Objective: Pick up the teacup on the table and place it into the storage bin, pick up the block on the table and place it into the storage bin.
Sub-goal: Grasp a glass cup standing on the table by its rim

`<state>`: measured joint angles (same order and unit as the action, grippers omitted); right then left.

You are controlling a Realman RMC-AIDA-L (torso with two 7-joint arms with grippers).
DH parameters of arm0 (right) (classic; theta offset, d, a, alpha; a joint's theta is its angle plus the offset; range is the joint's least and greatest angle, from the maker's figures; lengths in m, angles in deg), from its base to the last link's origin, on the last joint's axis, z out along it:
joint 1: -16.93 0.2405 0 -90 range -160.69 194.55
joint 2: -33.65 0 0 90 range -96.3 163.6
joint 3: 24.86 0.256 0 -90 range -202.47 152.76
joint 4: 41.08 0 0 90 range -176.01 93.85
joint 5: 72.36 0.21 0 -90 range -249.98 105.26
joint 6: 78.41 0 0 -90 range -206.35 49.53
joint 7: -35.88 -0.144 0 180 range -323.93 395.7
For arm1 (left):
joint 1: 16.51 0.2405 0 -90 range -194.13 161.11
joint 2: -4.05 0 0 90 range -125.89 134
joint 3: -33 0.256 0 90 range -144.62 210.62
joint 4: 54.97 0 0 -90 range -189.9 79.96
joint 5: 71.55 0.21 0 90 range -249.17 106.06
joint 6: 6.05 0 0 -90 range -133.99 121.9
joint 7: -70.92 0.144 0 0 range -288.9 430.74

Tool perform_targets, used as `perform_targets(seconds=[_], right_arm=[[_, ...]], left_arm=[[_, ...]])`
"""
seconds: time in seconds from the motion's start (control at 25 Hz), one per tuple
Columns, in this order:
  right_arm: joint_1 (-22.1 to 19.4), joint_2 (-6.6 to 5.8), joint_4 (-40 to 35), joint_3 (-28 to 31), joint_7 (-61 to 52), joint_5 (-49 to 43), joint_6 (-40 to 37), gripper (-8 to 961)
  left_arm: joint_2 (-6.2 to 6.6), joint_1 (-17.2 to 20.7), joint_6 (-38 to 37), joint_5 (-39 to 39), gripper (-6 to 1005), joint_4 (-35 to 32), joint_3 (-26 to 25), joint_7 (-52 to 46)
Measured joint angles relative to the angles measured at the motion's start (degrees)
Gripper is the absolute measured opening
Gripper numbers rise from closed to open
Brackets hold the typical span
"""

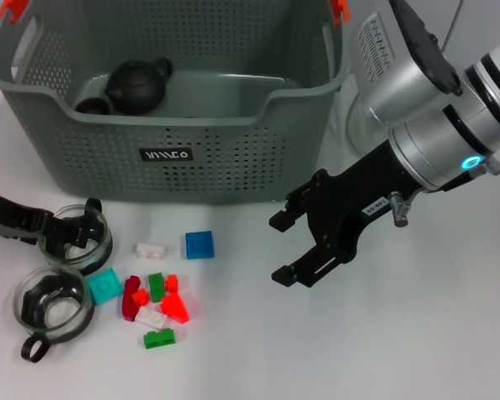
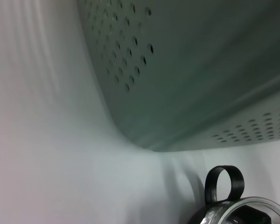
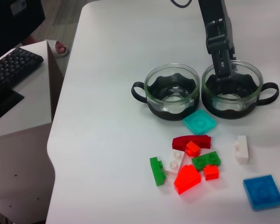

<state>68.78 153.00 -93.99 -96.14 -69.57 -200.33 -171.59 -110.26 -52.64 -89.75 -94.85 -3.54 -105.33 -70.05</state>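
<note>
Right gripper (image 1: 287, 247): black, two-fingered, fingers spread with nothing between them; held above the table (image 1: 400, 350) in front of the storage bin's right front corner, forearm slanting up toward the table's right edge.

Left gripper (image 1: 62, 237): black arm entering from the table's left edge; fingers reach into the farther teacup (image 1: 77, 236), one finger (image 3: 222, 65) seen inside its rim in the right wrist view. Whether they pinch the glass wall cannot be told.

Storage bin (image 1: 167, 158): grey-green, perforated, orange clips at its corners, black label on the front wall; stands at the table's far edge. Contents: one dark round teapot (image 1: 137, 83) with a small dark lid-like piece just beside it, at the bin's left end.

Teacups: two, glass with black liners and loop handles, touching, near the table's left edge. Nearer teacup (image 1: 52, 307) stands free.

Blocks: loose cluster beside the cups, just in front of the bin. Blue block (image 1: 199, 244) and white block (image 1: 151, 248) lie nearest the bin; teal block (image 1: 105, 286) touches the nearer cup; red, green, orange and white pieces (image 1: 157, 304) are bunched together.
</note>
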Motion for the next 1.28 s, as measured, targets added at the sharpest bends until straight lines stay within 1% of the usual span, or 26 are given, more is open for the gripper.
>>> perform_targets(seconds=[0.2, 0.64, 0.72, 0.92, 1.16, 1.28], right_arm=[[0.00, 0.05, 0.00, -0.50, -0.03, 0.00, 0.01, 824], [0.00, 0.10, 0.00, -0.52, -0.18, 0.00, -0.05, 825], [0.00, 0.09, 0.00, -0.52, -0.22, 0.00, -0.08, 825], [0.00, 0.09, -0.08, -0.52, -0.38, 0.00, -0.25, 825], [-0.03, 0.09, -0.17, -0.44, -0.44, 0.00, -0.41, 825], [-0.09, 0.09, -0.22, -0.28, -0.45, 0.00, -0.42, 825]], left_arm=[[-0.03, -0.01, -0.28, 0.00, 936, -0.02, 0.12, 0.03], [0.18, -0.38, -1.30, 0.06, 748, -0.49, 0.56, -0.50], [0.17, -0.38, -1.42, 0.08, 507, -0.54, 0.84, -0.52], [0.06, -0.44, -1.48, 0.18, 307, -0.37, 2.08, -0.60], [0.10, -0.58, -1.35, 0.19, 81, -0.06, 2.18, -0.63], [0.29, -0.66, -1.41, 0.16, 71, 0.08, 1.98, -0.62]])
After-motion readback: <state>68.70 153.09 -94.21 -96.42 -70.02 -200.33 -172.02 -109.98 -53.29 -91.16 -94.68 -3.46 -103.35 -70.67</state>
